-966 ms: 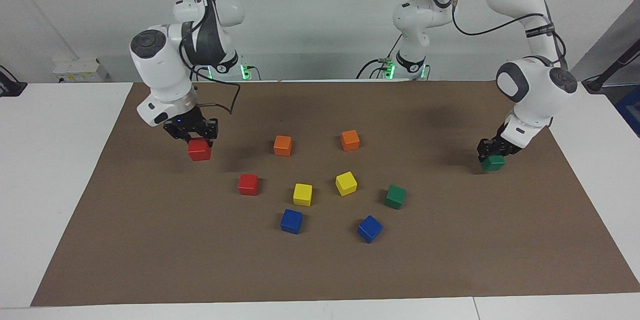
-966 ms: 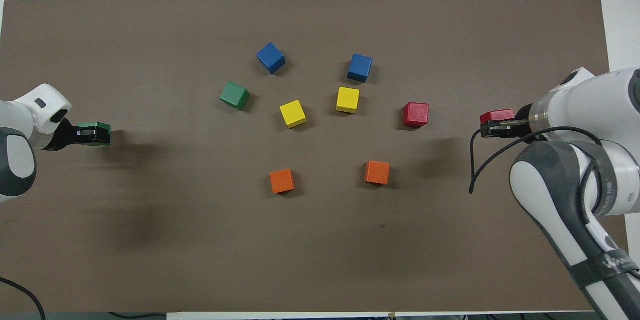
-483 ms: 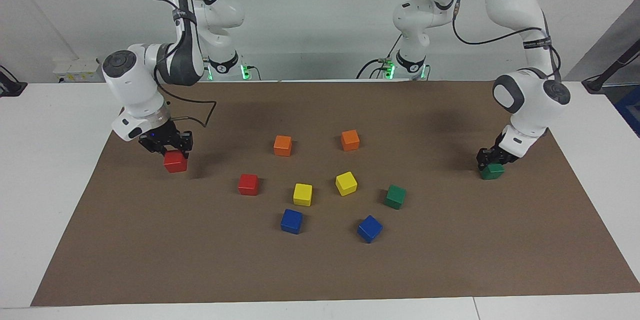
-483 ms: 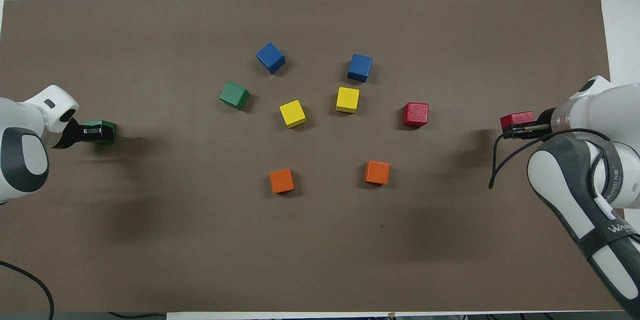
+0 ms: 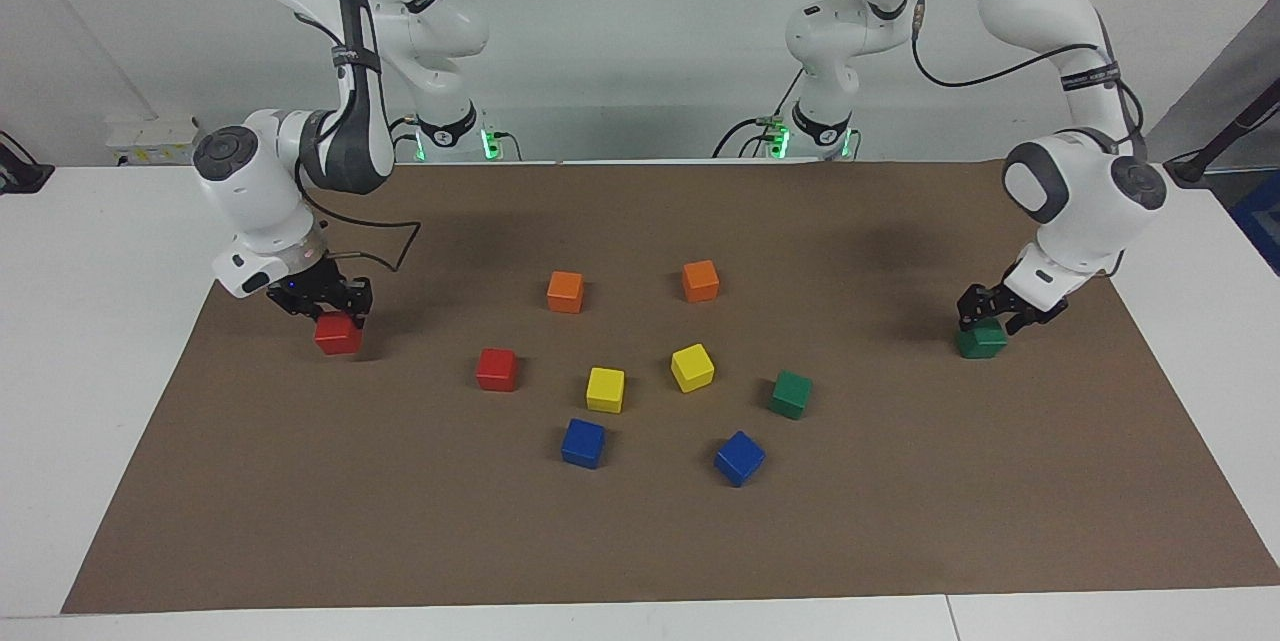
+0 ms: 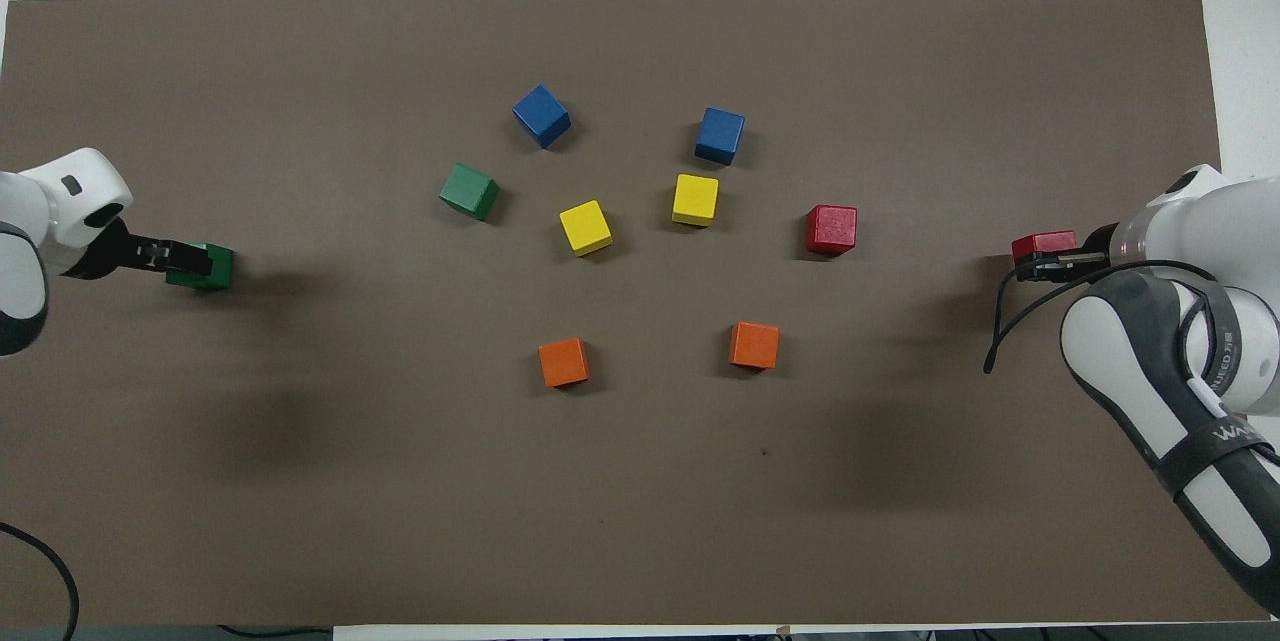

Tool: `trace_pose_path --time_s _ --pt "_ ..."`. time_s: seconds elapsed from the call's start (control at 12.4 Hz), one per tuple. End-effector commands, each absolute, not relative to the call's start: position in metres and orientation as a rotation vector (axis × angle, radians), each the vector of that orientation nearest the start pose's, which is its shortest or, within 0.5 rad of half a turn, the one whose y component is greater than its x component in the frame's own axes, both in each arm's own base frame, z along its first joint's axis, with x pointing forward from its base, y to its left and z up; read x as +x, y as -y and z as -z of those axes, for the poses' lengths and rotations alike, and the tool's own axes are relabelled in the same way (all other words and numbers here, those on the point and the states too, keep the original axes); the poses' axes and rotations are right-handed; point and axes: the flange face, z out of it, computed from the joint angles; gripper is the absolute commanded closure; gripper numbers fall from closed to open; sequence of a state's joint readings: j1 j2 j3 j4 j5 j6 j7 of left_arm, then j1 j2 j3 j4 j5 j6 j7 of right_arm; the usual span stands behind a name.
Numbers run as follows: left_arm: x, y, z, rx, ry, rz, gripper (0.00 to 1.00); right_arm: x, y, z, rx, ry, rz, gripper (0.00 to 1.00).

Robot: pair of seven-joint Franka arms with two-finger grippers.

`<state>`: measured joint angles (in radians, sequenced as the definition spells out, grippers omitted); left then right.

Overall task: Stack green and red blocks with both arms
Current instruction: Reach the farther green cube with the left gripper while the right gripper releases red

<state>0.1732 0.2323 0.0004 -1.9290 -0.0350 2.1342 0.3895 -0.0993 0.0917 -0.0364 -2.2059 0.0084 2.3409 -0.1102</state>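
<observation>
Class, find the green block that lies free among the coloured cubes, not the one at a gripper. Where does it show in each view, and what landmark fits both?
Facing view: loose green block sits right of centre, beside a yellow cube.
Overhead view: it sits left of centre.
Shared landmark: the tilted blue cube just farther from the robots.

orange cubes [image 5: 565, 291], yellow cubes [image 5: 605, 389], blue cubes [image 5: 583, 443]

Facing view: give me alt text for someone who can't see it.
The right gripper holds a red block low over the brown mat; the left gripper sits atop a green block resting on it. Eight more coloured cubes cluster mid-mat.
</observation>
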Motion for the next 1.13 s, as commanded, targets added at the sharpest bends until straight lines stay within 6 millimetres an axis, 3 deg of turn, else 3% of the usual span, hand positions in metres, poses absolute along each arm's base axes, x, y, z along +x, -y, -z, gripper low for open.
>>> trace_pose_path --time_s 0.0,0.16,0.4,0.48,0.64,0.72,0.89,0.97,1.05 --pt "0.622 -0.076 -0.432 -3.112 -0.441 -0.017 0.00 0.537 0.076 -0.330 -3.140 -0.036 0.104 1.00" --pt "0.631 -0.007 -0.435 -3.098 -0.517 0.031 0.00 0.539 0.077 -0.320 -3.142 -0.037 0.114 1.00" --pt "0.626 0.115 -0.425 -3.146 -0.476 0.099 0.00 0.540 0.077 -0.312 -3.142 -0.034 0.109 1.00" --pt "0.624 0.143 -0.413 -3.161 -0.518 0.099 0.00 0.541 0.077 -0.309 -3.143 -0.035 0.126 1.00" --pt "0.624 0.179 -0.398 -3.210 -0.553 0.124 0.00 0.542 0.077 -0.301 -3.144 -0.035 0.119 1.00" --pt "0.626 0.200 -0.381 -3.226 -0.578 0.130 0.00 0.542 0.077 -0.301 -3.144 -0.035 0.118 1.00" --pt "0.626 0.229 -0.355 -3.209 -0.639 0.151 0.00 0.542 0.077 -0.302 -3.143 -0.042 0.121 1.00" --pt "0.626 0.230 -0.349 -3.200 -0.649 0.135 0.00 0.542 0.077 -0.302 -3.143 -0.044 0.123 0.65" --pt "0.629 0.231 -0.352 -3.190 -0.664 0.138 0.00 0.542 0.076 -0.302 -3.143 -0.044 0.121 0.01"
